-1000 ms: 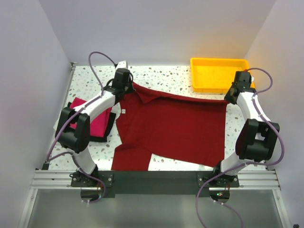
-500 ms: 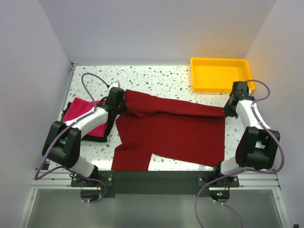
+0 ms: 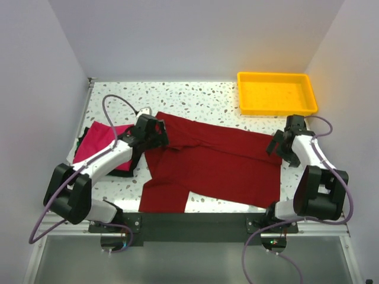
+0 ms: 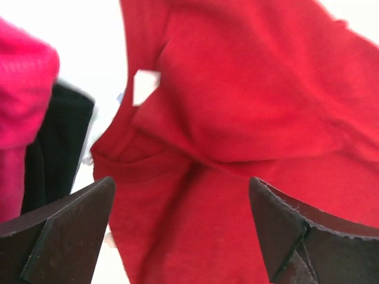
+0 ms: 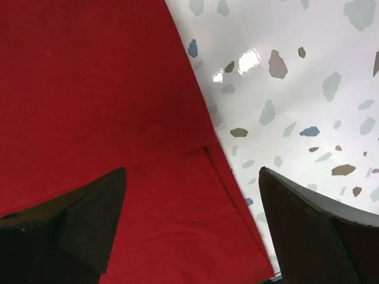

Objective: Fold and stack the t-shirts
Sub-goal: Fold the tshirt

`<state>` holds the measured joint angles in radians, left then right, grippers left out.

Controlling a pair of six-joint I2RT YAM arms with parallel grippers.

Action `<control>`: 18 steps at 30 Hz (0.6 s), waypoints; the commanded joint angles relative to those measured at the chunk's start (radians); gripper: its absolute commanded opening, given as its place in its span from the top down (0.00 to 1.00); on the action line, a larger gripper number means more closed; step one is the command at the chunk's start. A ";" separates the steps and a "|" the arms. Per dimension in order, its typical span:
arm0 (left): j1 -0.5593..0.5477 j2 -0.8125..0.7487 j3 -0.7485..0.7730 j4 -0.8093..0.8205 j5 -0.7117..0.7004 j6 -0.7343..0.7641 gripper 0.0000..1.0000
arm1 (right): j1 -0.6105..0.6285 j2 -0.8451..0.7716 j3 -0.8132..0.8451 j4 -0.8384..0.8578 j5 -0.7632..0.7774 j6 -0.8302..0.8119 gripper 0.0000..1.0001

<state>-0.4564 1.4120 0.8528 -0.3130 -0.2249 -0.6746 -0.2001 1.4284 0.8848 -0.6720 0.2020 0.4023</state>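
left gripper [image 3: 155, 131]: i see the jaws spread wide and holding nothing, over the collar end of the crimson shirt [image 3: 219, 165], at the shirt's 10 o'clock in the top view.
left wrist view: both fingers [image 4: 59, 231] are apart at the bottom, with crimson cloth [image 4: 237, 118] between and under them. a white label [image 4: 145, 87] shows by the neck. i can't tell if the tips touch the cloth.
right gripper [image 3: 283, 149]: released too, jaws wide, at the shirt's 3 o'clock edge.
right wrist view: one finger [image 5: 65, 231] is over crimson cloth [image 5: 89, 89], the other over bare table [image 5: 296, 89]. the folded hem edge runs between them.
crimson shirt: lies mid-table, spread out, with its far edge folded over as a band from collar to right hem. one sleeve points to 7 o'clock near the arm bases.
magenta shirt [image 3: 100, 142]: folded at the table's 9 o'clock, just beside the crimson one, partly under my left arm.
dark shirt [image 3: 135, 158]: lies under the magenta one, only its edge showing. also seen in the left wrist view [image 4: 56, 148].
yellow tray [image 3: 277, 74]: at the table's [image 3: 201, 94] 1 o'clock, apart from the shirts.
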 commanded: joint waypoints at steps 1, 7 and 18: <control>-0.019 -0.070 0.103 0.017 -0.068 0.049 0.00 | -0.005 -0.100 0.077 -0.027 -0.024 -0.005 0.01; -0.016 0.068 0.241 0.089 -0.031 0.113 0.00 | -0.005 -0.082 0.120 0.093 -0.193 -0.033 0.01; 0.019 0.539 0.500 0.173 0.029 0.158 0.00 | -0.004 0.223 0.171 0.291 -0.256 -0.079 0.01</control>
<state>-0.4545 1.9049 1.2911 -0.1772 -0.2005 -0.5453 -0.2031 1.6024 1.0088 -0.4477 -0.0479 0.3595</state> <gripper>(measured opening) 0.997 0.986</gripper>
